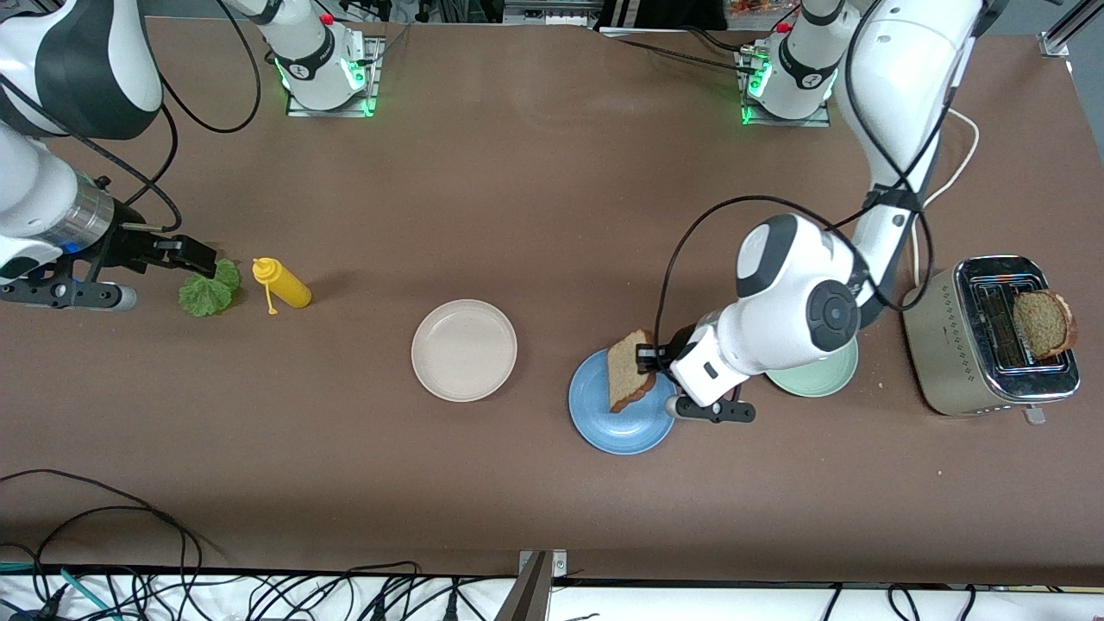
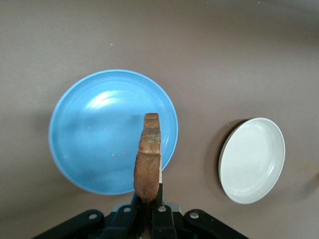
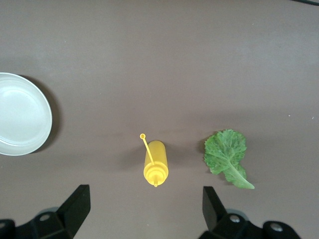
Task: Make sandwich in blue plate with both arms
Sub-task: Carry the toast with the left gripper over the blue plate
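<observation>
Bread slice (image 1: 630,369) hangs clenched in the left gripper (image 1: 645,358) over the blue plate (image 1: 604,423), toward its twelve o'clock rim. Right gripper (image 1: 194,257), fingers spread wide, hovers over the lettuce leaf (image 1: 210,291).

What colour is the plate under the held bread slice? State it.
Mid-blue; the blue plate shows best in the left wrist view.

I can read no text, label, brand or number on anything here. My arms' bases carry small dark markings near their green lights, but I cannot make out a single letter, and the toaster, bottle and plates show me no lettering.
</observation>
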### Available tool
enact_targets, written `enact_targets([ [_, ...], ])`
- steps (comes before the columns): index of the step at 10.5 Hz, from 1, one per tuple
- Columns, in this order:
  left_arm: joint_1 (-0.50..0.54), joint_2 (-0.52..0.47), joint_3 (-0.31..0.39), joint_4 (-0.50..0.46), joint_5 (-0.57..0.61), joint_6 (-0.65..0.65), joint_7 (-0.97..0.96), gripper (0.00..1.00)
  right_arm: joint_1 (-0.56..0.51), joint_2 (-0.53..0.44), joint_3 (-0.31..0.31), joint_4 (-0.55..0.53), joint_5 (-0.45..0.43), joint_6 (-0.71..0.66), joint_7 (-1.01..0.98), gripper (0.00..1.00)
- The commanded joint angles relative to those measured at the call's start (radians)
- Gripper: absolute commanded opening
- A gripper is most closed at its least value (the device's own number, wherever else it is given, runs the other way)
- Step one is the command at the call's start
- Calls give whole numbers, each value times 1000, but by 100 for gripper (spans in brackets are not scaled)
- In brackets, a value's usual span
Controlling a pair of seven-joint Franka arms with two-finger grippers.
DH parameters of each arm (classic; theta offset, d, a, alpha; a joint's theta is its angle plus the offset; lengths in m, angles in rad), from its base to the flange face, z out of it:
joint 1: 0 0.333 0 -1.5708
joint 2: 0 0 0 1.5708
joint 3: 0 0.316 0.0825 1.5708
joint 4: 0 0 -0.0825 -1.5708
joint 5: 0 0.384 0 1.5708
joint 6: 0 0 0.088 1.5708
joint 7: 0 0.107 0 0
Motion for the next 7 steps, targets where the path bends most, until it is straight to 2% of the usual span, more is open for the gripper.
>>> enact_targets([
  [1,-38,73,16,55,-39,69,-34,0,-5,5,0,23,17,-19,-6,100],
  [7,-47,137,17,65,-54,132,-16,0,-6,5,0,23,17,-19,-7,100],
])
